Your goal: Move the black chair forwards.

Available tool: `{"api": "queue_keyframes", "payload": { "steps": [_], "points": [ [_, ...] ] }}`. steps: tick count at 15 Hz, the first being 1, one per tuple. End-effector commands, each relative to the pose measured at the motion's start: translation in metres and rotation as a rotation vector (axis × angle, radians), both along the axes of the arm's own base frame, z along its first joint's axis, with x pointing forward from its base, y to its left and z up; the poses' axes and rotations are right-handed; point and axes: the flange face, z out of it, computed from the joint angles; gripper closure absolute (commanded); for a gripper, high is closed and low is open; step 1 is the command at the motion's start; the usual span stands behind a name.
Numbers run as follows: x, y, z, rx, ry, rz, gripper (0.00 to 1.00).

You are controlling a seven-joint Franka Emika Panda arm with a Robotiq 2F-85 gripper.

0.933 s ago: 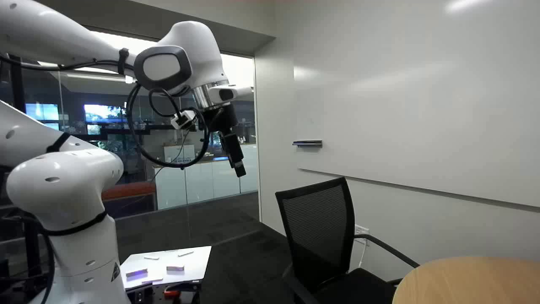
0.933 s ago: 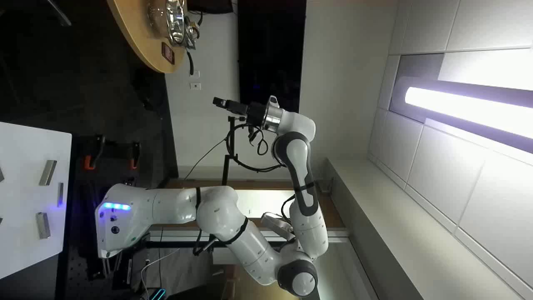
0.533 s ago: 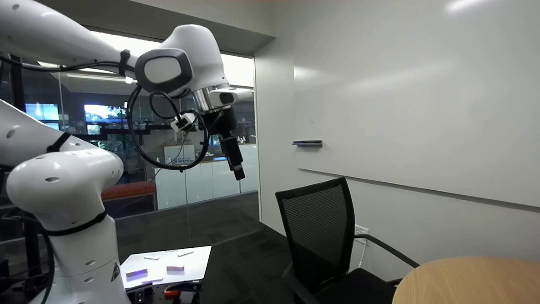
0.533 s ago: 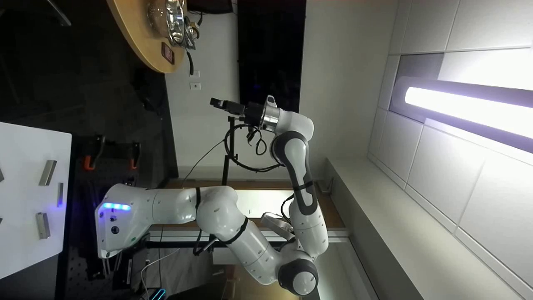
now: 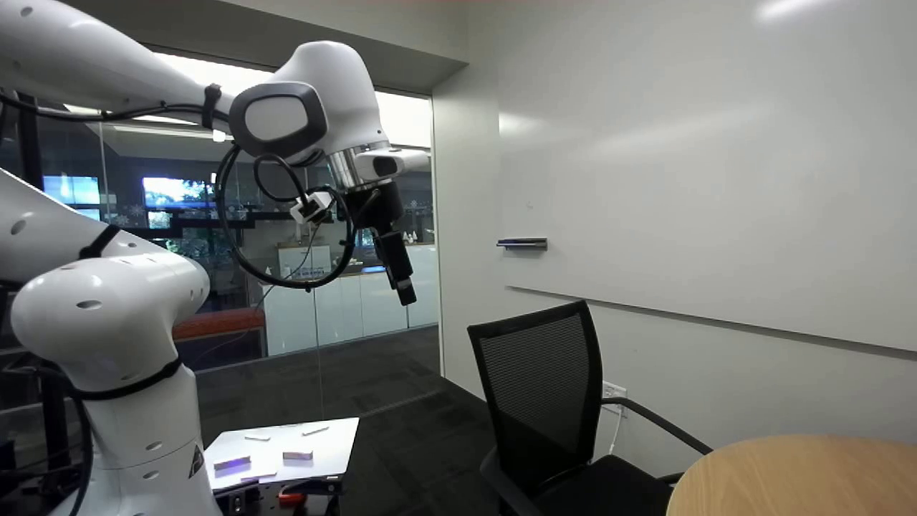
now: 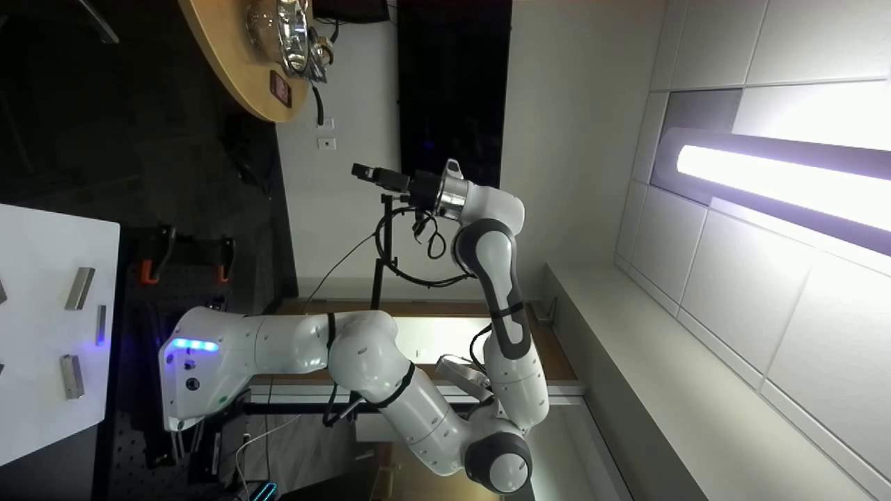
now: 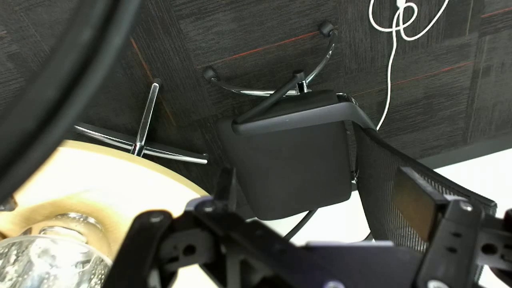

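Note:
The black chair (image 5: 541,380) stands at the lower middle right of an exterior view, its mesh backrest toward the arm and its seat toward the round table. In the wrist view its seat (image 7: 294,172) lies below, and its backrest (image 7: 380,176) runs behind the right finger. I cannot make the chair out in the other, sideways exterior view. My gripper (image 5: 406,292) hangs above and to the left of the backrest top, apart from it, tilted downward. It also shows in an exterior view (image 6: 358,171). In the wrist view the gripper (image 7: 320,190) has its fingers wide apart with nothing held.
A round wooden table (image 5: 802,473) stands just past the chair seat. A glass bowl (image 6: 292,35) sits on this table. A wall with a whiteboard (image 5: 680,179) runs behind the chair. A white board (image 6: 42,250) with several small blocks lies near the arm's base.
The gripper has moved down slightly since the earliest frames and stays still over the last half second. The chair has not moved.

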Motion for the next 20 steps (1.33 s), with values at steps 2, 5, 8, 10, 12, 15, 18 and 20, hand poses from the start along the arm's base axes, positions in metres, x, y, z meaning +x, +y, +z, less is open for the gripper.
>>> {"api": "queue_keyframes", "payload": {
  "steps": [2, 5, 8, 10, 12, 15, 18, 20],
  "points": [
    [0.013, 0.004, 0.015, -0.021, -0.011, 0.033, 0.00],
    [0.032, 0.020, 0.031, -0.061, -0.025, 0.110, 0.00],
    [0.048, 0.048, 0.040, -0.090, -0.026, 0.220, 0.00],
    [0.058, 0.072, 0.044, -0.109, -0.024, 0.295, 0.00],
    [0.063, 0.095, 0.046, -0.131, -0.016, 0.382, 0.00],
    [0.073, 0.132, 0.045, -0.155, -0.005, 0.504, 0.00],
    [0.082, 0.170, 0.041, -0.171, 0.005, 0.593, 0.00],
    [0.088, 0.195, 0.038, -0.178, 0.015, 0.644, 0.00]
  ]
}}
